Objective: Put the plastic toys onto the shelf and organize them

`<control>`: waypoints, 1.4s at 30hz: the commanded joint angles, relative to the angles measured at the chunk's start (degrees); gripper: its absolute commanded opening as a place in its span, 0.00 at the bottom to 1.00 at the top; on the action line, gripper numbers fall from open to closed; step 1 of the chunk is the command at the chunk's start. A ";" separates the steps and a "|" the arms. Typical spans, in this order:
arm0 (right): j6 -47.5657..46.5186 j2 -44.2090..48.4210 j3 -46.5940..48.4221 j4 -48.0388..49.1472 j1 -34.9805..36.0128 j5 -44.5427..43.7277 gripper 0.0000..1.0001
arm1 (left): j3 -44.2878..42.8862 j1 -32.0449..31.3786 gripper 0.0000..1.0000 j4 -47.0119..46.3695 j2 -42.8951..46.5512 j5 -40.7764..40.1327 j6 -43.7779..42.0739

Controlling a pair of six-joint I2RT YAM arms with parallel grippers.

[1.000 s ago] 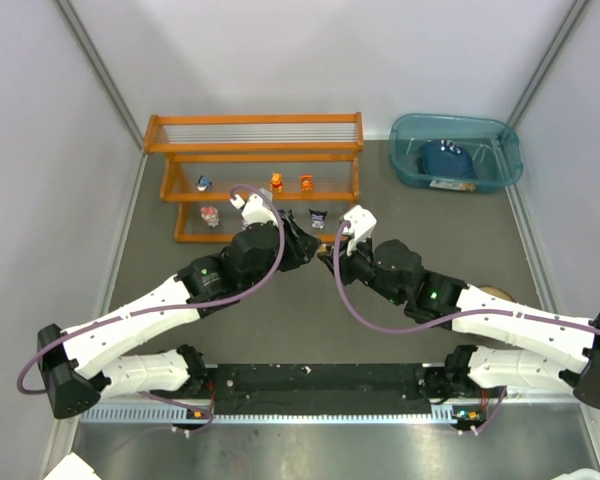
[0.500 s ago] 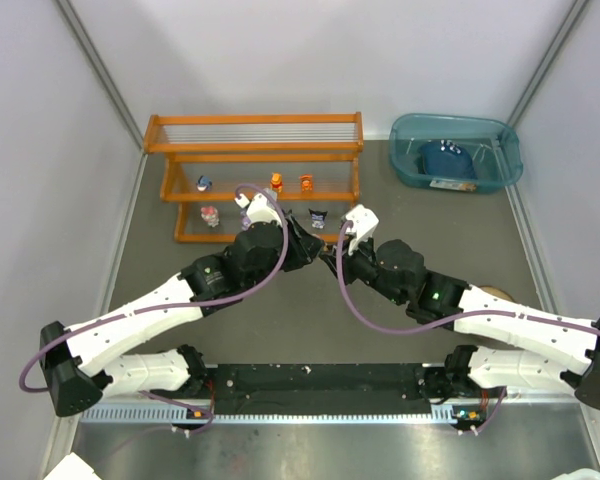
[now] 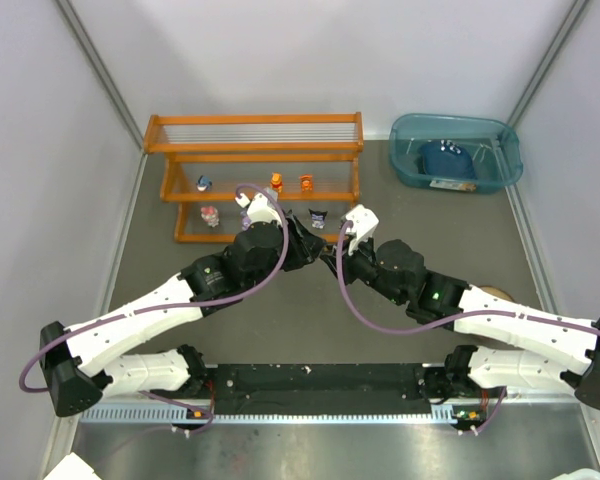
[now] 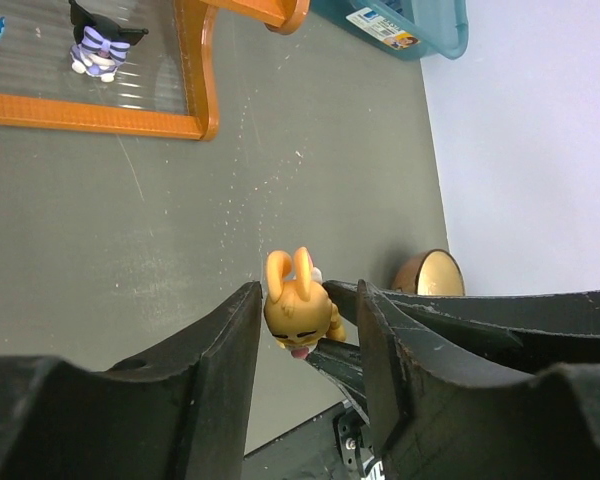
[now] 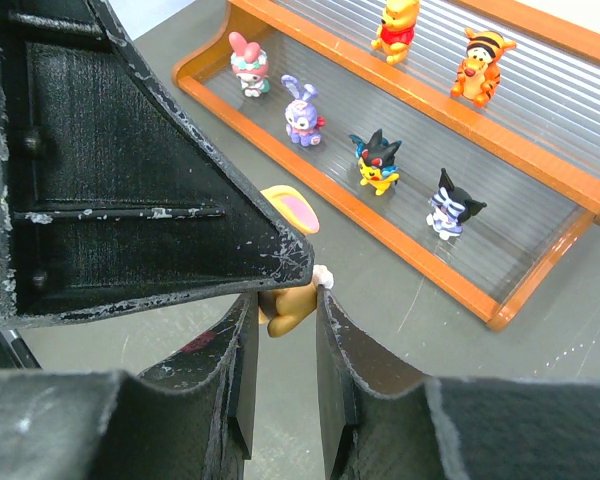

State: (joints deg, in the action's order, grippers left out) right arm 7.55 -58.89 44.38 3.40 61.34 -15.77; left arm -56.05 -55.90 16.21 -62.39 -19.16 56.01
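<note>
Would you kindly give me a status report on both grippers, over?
Right gripper shut on yellow-orange plastic rabbit figurine. Left gripper open, straddling it. Nothing seen between it and the orange-framed rod shelf.

The orange shelf (image 3: 250,150) stands at eleven o'clock on the grey table (image 3: 310,320). The teal bin (image 3: 405,160) sits at one o'clock with a dark blue item (image 3: 445,160) inside. On the middle tier are a blue-white toy (image 3: 204,183) and two orange toys (image 3: 276,181). The lowest tier holds a pink toy (image 3: 210,215) and a black-purple toy (image 3: 318,216). From seven and five o'clock, the left gripper (image 3: 308,247) and right gripper (image 3: 330,258) meet tip to tip near centre. How their jaws stand cannot be made out from above.
</note>
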 commanded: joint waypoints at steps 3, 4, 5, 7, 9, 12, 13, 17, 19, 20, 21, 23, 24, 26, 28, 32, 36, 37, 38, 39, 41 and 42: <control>-0.26 1.15 1.50 1.52 0.53 0.21 0.00 | -1.16 -0.18 0.44 -3.02 1.31 -0.18 -0.11; -0.34 1.32 1.32 1.44 0.53 0.21 0.00 | -1.08 -0.18 0.44 -3.02 1.39 -0.18 -0.11; -0.34 1.33 1.32 1.44 0.62 0.13 0.00 | -1.16 -0.18 0.44 -3.02 1.39 -0.35 -0.20; -0.34 1.41 1.32 1.35 0.53 0.04 0.00 | -0.99 -0.18 0.43 -2.94 1.48 -0.62 -0.02; -0.34 1.59 1.24 1.35 0.53 0.12 0.00 | -0.90 -0.18 0.43 -3.02 1.75 -0.88 -0.02; -0.26 1.59 1.23 1.26 0.62 0.04 0.00 | -0.73 -0.18 0.44 -2.94 2.27 -1.32 0.15; -0.34 1.59 1.23 1.26 0.53 -0.05 0.00 | -0.64 -0.18 0.45 -2.85 2.27 -1.41 0.24; -0.34 1.68 1.15 1.17 0.62 0.12 0.00 | -0.46 -0.18 0.45 -2.50 2.80 -1.85 0.24; -0.43 1.68 1.23 1.26 0.62 0.13 0.00 | -0.46 -0.18 0.45 -2.58 2.80 -1.67 0.24; -0.35 1.68 1.23 1.26 0.53 0.13 0.00 | -0.46 -0.18 0.45 -2.50 2.71 -1.59 0.24; -0.43 1.68 1.32 1.26 0.45 0.13 0.00 | -0.55 -0.18 0.45 -2.58 2.63 -1.41 0.07; -0.52 1.68 1.41 1.26 0.62 0.12 0.00 | -0.64 -0.18 0.45 -2.58 2.28 -0.97 0.07; -0.52 1.76 1.41 1.35 0.53 0.04 0.00 | -0.72 -0.18 0.45 -2.50 2.19 -0.88 -0.02; -0.52 1.76 1.41 1.35 0.53 0.12 0.00 | -0.64 -0.18 0.45 -2.50 1.92 -0.62 0.07; -0.52 1.76 1.32 1.35 0.53 0.13 0.00 | -0.46 -0.18 0.45 -2.58 1.75 -0.44 0.06; -0.52 1.76 1.41 1.35 0.53 -0.05 0.00 | -0.20 -0.18 0.44 -2.67 1.66 -0.35 0.24; -0.52 1.76 1.32 1.52 0.53 0.04 0.00 | -0.20 -0.18 0.42 -2.67 1.75 -0.44 0.15; -0.61 1.76 1.32 1.44 0.53 0.12 0.00 | -0.20 -0.18 0.42 -2.76 1.66 -0.44 0.07; -0.52 1.76 1.32 1.35 0.53 0.13 0.00 | -0.20 -0.18 0.41 -2.76 1.57 -0.35 0.07; -0.61 1.68 1.24 1.35 0.53 0.13 0.00 | -0.11 -0.18 0.40 -2.76 1.66 -0.35 0.24; -0.43 1.85 1.23 1.43 0.53 0.12 0.00 | 0.06 -0.18 0.39 -2.67 1.57 -0.09 0.24; -0.52 1.94 1.15 1.44 0.53 0.04 0.00 | 0.07 -0.18 0.39 -2.76 1.48 -0.09 0.24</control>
State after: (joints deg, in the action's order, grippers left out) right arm 7.51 -58.48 44.38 3.36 61.34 -15.81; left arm -56.03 -55.88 16.16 -61.01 -20.16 56.01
